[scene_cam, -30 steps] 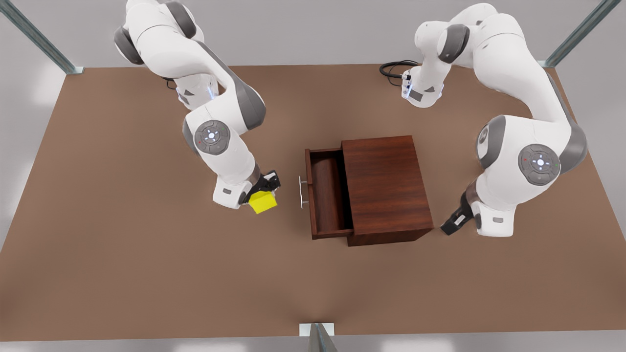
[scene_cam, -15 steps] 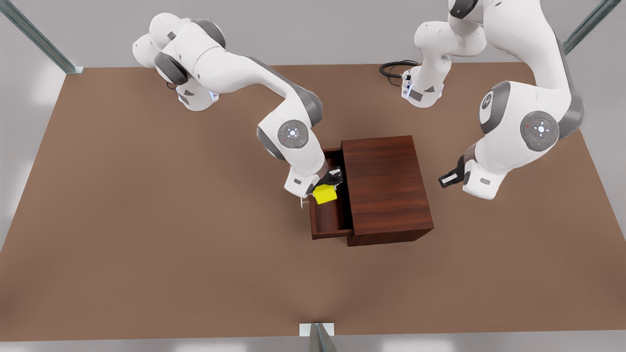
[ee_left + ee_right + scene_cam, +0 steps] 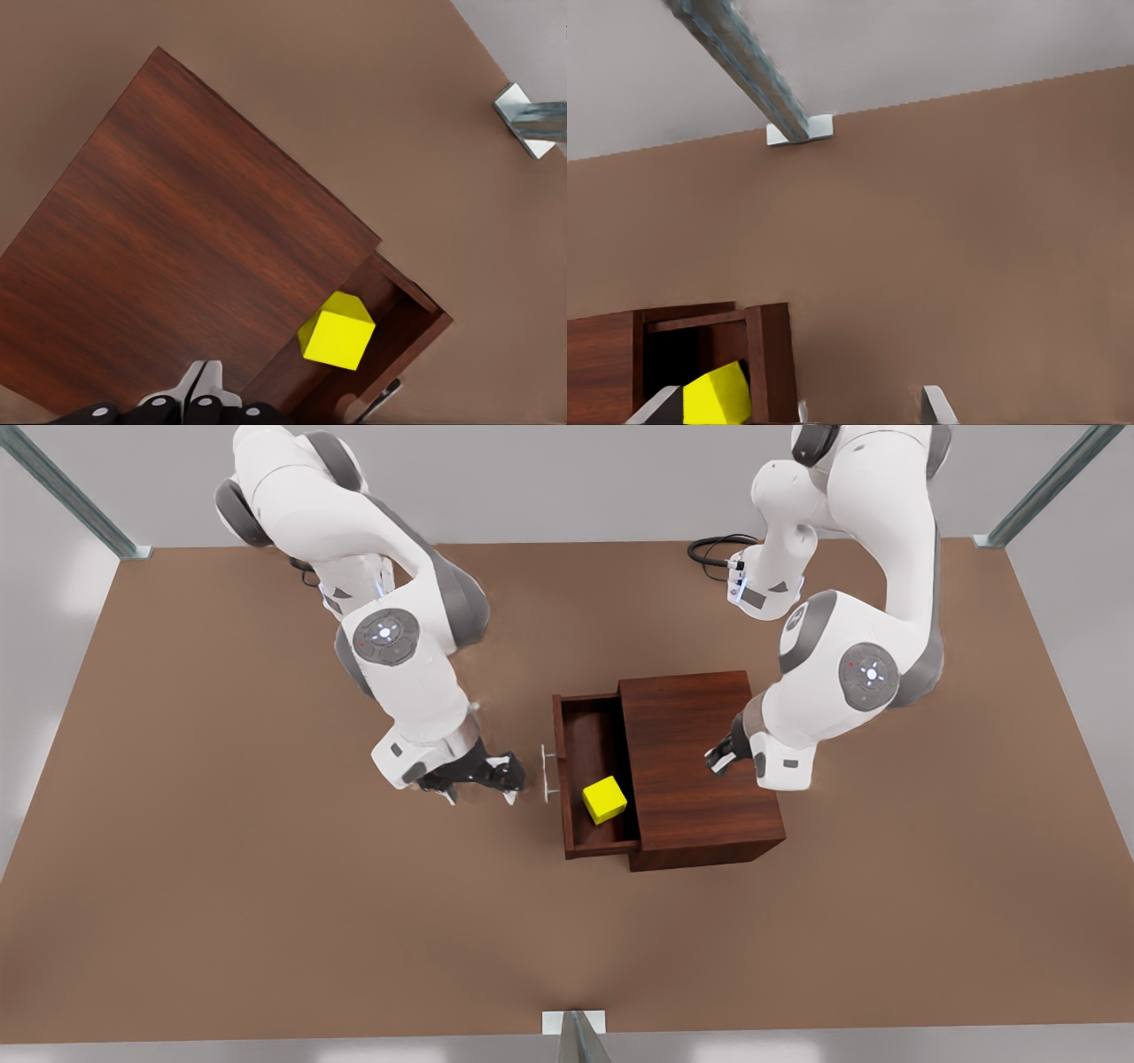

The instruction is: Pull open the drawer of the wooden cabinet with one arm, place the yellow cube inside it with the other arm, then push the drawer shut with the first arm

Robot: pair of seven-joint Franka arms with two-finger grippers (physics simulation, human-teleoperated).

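The yellow cube [image 3: 605, 799] lies loose inside the pulled-out drawer [image 3: 585, 740] of the wooden cabinet [image 3: 700, 779], toward the drawer's near end. The silver handle [image 3: 549, 772] sticks out on the front view's left. My right gripper [image 3: 481, 795] hovers just outside that handle, open and holding nothing; its wrist view shows the spread fingertips [image 3: 937, 405], the drawer front [image 3: 769, 363] and the cube [image 3: 718, 396]. My left gripper [image 3: 719, 760] hangs over the cabinet top [image 3: 177, 248] with its fingers [image 3: 202, 388] shut and bare; the cube [image 3: 337, 330] lies beyond them.
The brown table [image 3: 266, 886] stretches wide around the cabinet. A black cable [image 3: 713, 549] coils at the far arm base. Metal frame posts stand at the table's corners and at the near edge [image 3: 574, 1032].
The right gripper carried the cube over the drawer, let it go inside, and drew back outside the handle. The left gripper swung from beside the cabinet to above its top.
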